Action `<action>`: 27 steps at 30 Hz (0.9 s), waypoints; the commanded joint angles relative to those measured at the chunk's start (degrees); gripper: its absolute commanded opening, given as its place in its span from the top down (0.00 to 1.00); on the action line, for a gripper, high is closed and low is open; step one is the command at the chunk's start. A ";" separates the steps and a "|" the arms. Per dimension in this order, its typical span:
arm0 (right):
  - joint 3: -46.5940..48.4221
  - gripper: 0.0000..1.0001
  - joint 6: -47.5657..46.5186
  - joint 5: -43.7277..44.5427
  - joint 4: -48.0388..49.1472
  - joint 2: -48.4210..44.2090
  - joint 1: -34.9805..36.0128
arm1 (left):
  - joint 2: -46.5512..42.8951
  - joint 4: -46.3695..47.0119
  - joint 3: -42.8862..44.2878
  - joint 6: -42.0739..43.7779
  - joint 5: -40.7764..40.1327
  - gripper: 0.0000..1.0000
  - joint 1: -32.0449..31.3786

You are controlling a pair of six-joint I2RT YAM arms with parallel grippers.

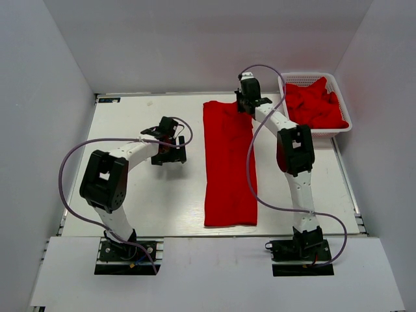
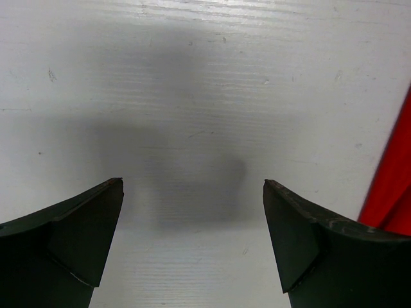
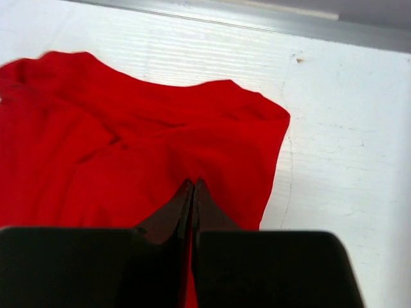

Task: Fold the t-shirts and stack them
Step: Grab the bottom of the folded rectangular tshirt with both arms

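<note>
One shirt (image 1: 229, 166) folded lengthwise; my right tool (image 3: 192, 186) hovers shut over its far end, left tool (image 2: 192, 183) hangs open, basket (image 1: 305, 77) pile's waiting.

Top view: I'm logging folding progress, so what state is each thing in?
t-shirt: flat on the table, folded into a long strip.
basket: holding crumpled red shirts.
left gripper: open, empty, over bare table.
right gripper: shut, empty, over the t-shirt's far end.
</note>
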 commanded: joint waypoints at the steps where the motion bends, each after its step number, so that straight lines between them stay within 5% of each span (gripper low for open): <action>1: 3.26 1.00 0.69 2.70 -0.28 1.70 -0.89 | -0.42 1.15 2.84 0.83 0.92 0.00 0.33; 8: 3.43 0.97 8.68 10.09 -2.57 1.87 -2.29 | 0.10 1.15 3.37 0.83 0.92 0.00 0.33; 18: 5.36 0.95 9.66 6.41 -2.31 3.45 -3.53 | 1.16 1.15 3.90 0.83 1.45 0.00 0.33; 24: 5.54 0.58 7.12 2.72 -2.22 3.28 -3.79 | 1.16 1.77 4.42 0.83 1.97 0.00 0.33; 27: 5.19 0.25 5.53 1.04 -2.57 1.88 -3.44 | 1.16 1.77 4.95 0.83 1.97 0.00 0.33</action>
